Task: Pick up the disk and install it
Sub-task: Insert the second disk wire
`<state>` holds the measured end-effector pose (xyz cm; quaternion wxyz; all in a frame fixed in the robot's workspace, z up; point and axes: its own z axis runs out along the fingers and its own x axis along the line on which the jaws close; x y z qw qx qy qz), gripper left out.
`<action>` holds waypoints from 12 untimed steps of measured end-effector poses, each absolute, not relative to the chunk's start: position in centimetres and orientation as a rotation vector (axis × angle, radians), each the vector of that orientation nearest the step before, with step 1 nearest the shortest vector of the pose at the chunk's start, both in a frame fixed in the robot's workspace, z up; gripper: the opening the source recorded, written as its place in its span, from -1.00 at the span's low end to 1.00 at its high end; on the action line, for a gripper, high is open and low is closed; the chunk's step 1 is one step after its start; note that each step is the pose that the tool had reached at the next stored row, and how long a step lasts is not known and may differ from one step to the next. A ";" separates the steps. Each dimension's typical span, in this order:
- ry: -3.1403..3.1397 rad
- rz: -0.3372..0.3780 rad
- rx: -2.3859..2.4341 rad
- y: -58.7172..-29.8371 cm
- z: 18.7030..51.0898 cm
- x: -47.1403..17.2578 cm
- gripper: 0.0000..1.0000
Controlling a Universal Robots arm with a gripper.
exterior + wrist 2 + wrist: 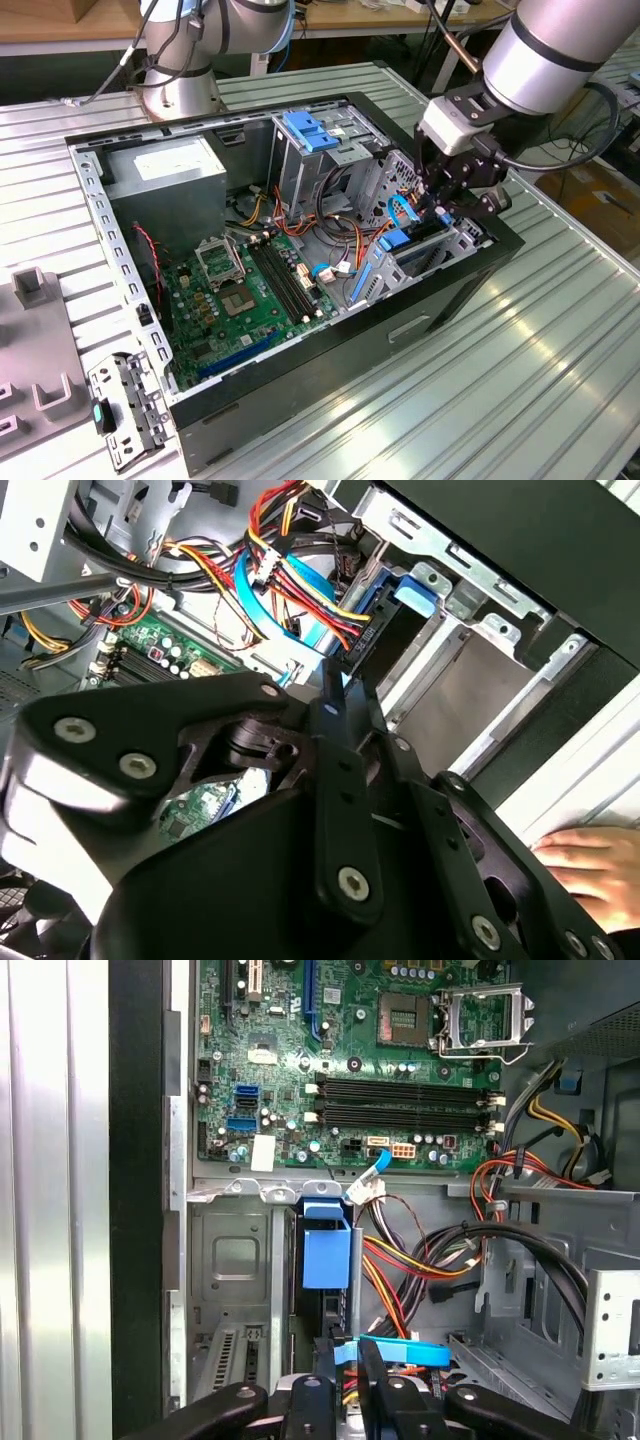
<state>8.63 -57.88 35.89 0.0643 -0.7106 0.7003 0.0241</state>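
Ribbed metal bench (560,380) carries open computer case (440,300) (side panel off). Green motherboard (240,300) lies on case floor. Disk (425,245), blue rails visible, sits in drive bay at case's front corner, on exterior view's right. Pincer (455,200) right above disk, slightly open. A hand (590,865) rests by case edge.

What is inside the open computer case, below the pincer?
Below the pincer, the computer case holds the disk, standing on edge in its metal bay, beside coloured cables and the green motherboard. The pincer and the bay walls cover most of the disk.
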 end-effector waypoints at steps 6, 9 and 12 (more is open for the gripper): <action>2.114 0.072 -2.145 -57.9 35.9 8.6 -0.79; 2.113 0.070 -2.145 -57.9 35.9 8.6 -0.79; 2.113 0.069 -2.144 -57.9 35.9 8.6 -0.79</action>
